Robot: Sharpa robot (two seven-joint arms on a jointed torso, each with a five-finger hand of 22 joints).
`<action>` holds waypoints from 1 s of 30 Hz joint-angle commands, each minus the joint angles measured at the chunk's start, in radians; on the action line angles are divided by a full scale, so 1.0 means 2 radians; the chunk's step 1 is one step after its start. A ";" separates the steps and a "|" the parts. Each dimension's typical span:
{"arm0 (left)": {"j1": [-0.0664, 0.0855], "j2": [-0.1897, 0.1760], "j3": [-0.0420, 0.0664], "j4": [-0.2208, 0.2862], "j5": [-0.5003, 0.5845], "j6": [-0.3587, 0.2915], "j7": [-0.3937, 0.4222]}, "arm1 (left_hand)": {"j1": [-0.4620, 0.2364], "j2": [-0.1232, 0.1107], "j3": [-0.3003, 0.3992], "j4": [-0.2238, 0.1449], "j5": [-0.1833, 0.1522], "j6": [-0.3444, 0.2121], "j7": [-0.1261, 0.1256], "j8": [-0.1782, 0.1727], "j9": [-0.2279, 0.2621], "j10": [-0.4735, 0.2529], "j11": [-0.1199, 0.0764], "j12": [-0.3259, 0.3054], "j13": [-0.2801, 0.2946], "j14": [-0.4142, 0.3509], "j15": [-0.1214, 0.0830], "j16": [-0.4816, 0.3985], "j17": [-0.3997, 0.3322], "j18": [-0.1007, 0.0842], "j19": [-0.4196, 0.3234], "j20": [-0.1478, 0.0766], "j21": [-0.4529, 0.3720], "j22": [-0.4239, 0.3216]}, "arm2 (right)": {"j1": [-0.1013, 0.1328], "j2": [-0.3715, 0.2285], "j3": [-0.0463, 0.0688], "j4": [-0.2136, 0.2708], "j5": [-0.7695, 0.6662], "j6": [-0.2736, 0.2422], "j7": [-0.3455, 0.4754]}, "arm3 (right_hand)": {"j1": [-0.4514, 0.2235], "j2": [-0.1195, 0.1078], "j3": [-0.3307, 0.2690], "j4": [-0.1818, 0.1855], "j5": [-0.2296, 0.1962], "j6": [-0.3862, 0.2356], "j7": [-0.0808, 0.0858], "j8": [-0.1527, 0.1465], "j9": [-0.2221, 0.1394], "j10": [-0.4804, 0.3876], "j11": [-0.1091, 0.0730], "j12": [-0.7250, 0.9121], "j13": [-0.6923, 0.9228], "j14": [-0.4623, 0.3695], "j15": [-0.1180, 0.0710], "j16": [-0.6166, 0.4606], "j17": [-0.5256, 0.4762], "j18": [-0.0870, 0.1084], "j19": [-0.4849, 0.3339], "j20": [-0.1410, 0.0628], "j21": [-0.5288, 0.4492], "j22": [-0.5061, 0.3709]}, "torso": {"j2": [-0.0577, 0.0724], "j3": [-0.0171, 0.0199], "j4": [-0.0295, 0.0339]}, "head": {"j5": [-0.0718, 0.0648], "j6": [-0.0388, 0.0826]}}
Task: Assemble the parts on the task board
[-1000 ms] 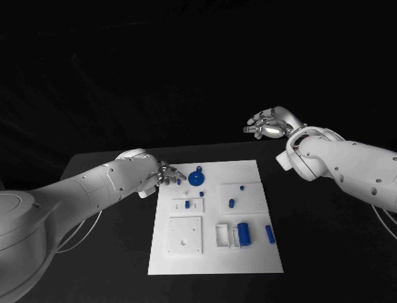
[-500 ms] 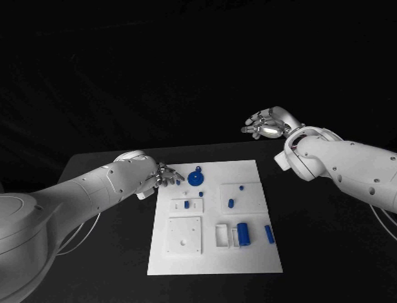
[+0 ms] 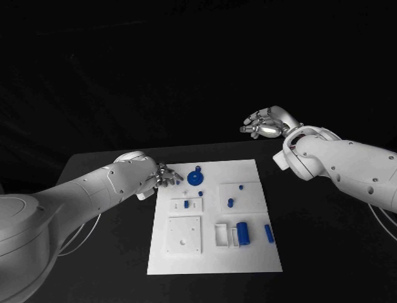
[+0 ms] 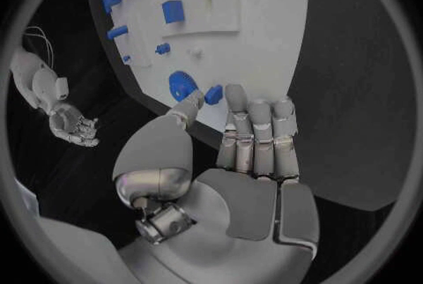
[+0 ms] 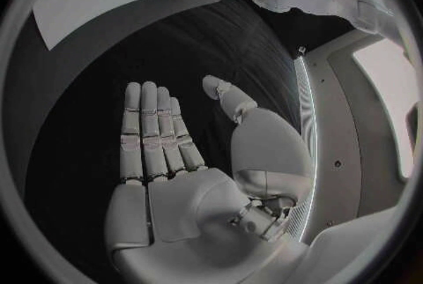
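The white task board (image 3: 253,252) lies in the middle of the table, also seen in the left wrist view as the board (image 4: 264,30). My left hand (image 3: 165,176) hovers at its far left corner with its thumb tip just by a small blue part (image 4: 213,94), right beside a round blue part (image 3: 196,177) that lies on the board. My right hand (image 3: 266,123) is raised beyond the table's far edge, fingers together, holding nothing (image 5: 176,178).
A blue cylinder (image 3: 243,233) sits by a white holder (image 3: 222,235), with a blue bar (image 3: 269,234) to its right. A raised white square plate (image 3: 185,236) is at the near left. Small blue pegs (image 3: 231,202) stand mid-board. Black table surrounds the board.
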 commanded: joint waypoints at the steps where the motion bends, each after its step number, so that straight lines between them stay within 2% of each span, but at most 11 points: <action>1: -0.003 0.003 0.000 0.000 0.003 0.010 0.010 | 0.000 0.009 -0.001 -0.005 0.001 0.000 0.002 -0.001 -0.003 -0.002 0.002 -0.002 0.001 0.000 0.001 0.001 0.001 -0.010 -0.004 -0.057 -0.003 0.001 | 0.000 0.000 0.000 0.001 0.000 0.003 0.004 | 0.005 0.001 -0.003 0.000 0.002 -0.001 0.003 0.002 -0.001 0.003 0.001 -0.002 -0.001 0.003 0.002 -0.003 0.000 0.007 0.001 0.003 -0.002 0.000 | 0.000 0.0001 -0.0004 | 0.000 -0.001; 5: -0.004 0.003 0.000 -0.002 0.006 0.008 0.013 | 0.005 0.019 -0.002 -0.012 0.002 -0.001 0.002 0.000 -0.006 -0.001 0.002 -0.002 0.001 0.000 0.001 0.002 0.001 -0.010 -0.004 -0.056 -0.004 0.002 | 0.000 0.000 0.000 0.001 0.000 0.003 0.004 | 0.005 0.001 -0.003 0.000 0.002 -0.001 0.003 0.002 -0.001 0.003 0.001 -0.002 -0.001 0.003 0.002 -0.003 0.000 0.007 0.001 0.003 -0.002 0.000 | 0.000 0.0001 0.0001 | 0.000 -0.001; 9: -0.004 0.003 0.000 -0.003 0.009 0.008 0.014 | 0.006 0.021 -0.002 -0.014 0.002 -0.001 0.002 0.000 -0.006 -0.001 0.002 -0.002 0.001 0.000 0.001 0.002 0.001 -0.010 -0.004 -0.056 -0.004 0.002 | 0.000 0.000 0.000 0.001 0.000 0.003 0.004 | 0.005 0.001 -0.003 0.000 0.002 -0.001 0.003 0.002 -0.001 0.003 0.001 -0.002 -0.001 0.003 0.002 -0.003 0.000 0.007 0.001 0.003 -0.002 0.000 | 0.000 0.0002 0.0007 | 0.000 -0.001; 13: -0.004 0.003 0.000 -0.004 0.011 0.009 0.014 | 0.020 0.038 0.002 -0.029 0.012 -0.006 0.004 -0.003 -0.011 -0.001 0.004 -0.002 0.002 0.000 0.002 0.002 0.001 -0.011 -0.004 -0.056 -0.004 0.004 | 0.000 0.001 0.000 0.000 0.000 0.003 0.004 | 0.005 0.001 -0.004 0.000 0.002 -0.001 0.003 0.002 -0.001 0.003 0.001 -0.002 -0.001 0.003 0.002 -0.003 0.000 0.007 0.001 0.003 -0.002 0.000 | 0.000 0.0001 0.0006 | 0.000 -0.001; 17: -0.004 0.003 0.000 -0.004 0.014 0.012 0.015 | 0.022 0.055 0.002 -0.042 0.035 -0.006 0.005 -0.003 -0.016 -0.001 0.005 -0.002 0.002 -0.001 0.003 0.002 0.001 -0.012 -0.004 -0.054 -0.004 0.006 | 0.000 0.001 0.000 -0.001 0.000 0.003 0.004 | 0.005 0.001 -0.004 0.000 0.002 -0.001 0.003 0.002 -0.001 0.003 0.001 -0.002 -0.001 0.003 0.002 -0.003 0.000 0.007 0.001 0.003 -0.002 0.000 | 0.000 0.0000 0.0007 | 0.000 -0.001; 24: -0.004 0.003 0.000 -0.003 0.015 0.011 0.017 | 0.025 0.079 0.005 -0.062 0.047 -0.004 0.005 -0.002 -0.023 -0.001 0.005 -0.002 0.003 -0.001 0.004 0.003 0.001 -0.013 -0.004 -0.054 -0.005 0.008 | 0.000 0.001 0.000 -0.001 0.000 0.004 0.004 | 0.005 0.001 -0.004 0.000 0.002 -0.001 0.003 0.002 -0.001 0.003 0.001 -0.002 -0.002 0.003 0.002 -0.003 0.000 0.007 0.001 0.003 -0.002 0.000 | 0.000 -0.0003 0.0007 | 0.000 -0.002; 28: -0.003 0.001 0.000 -0.002 0.023 0.007 0.019 | 0.025 0.082 0.005 -0.066 0.049 -0.003 0.005 -0.001 -0.024 0.000 0.005 -0.002 0.003 -0.001 0.004 0.003 0.001 -0.014 -0.004 -0.054 -0.005 0.009 | 0.000 0.001 0.000 -0.001 0.000 0.006 0.003 | 0.005 0.001 -0.004 0.000 0.002 -0.001 0.003 0.002 -0.001 0.004 0.001 -0.002 -0.002 0.003 0.002 -0.003 0.000 0.007 0.001 0.003 -0.002 0.000 | 0.000 -0.0003 0.0008 | 0.000 -0.002; 30: -0.003 -0.001 0.000 -0.001 0.026 0.004 0.020 | 0.029 0.091 0.008 -0.072 0.053 0.006 0.003 0.005 -0.023 0.001 0.003 -0.002 0.003 0.000 0.003 0.003 0.001 -0.014 -0.004 -0.054 -0.004 0.009 | 0.000 0.000 0.000 -0.001 0.000 0.006 0.003 | 0.005 0.001 -0.004 0.000 0.002 -0.001 0.003 0.002 -0.001 0.004 0.001 -0.002 -0.002 0.003 0.002 -0.003 0.000 0.007 0.001 0.003 -0.002 0.000 | 0.000 -0.0003 0.0009 | 0.000 -0.002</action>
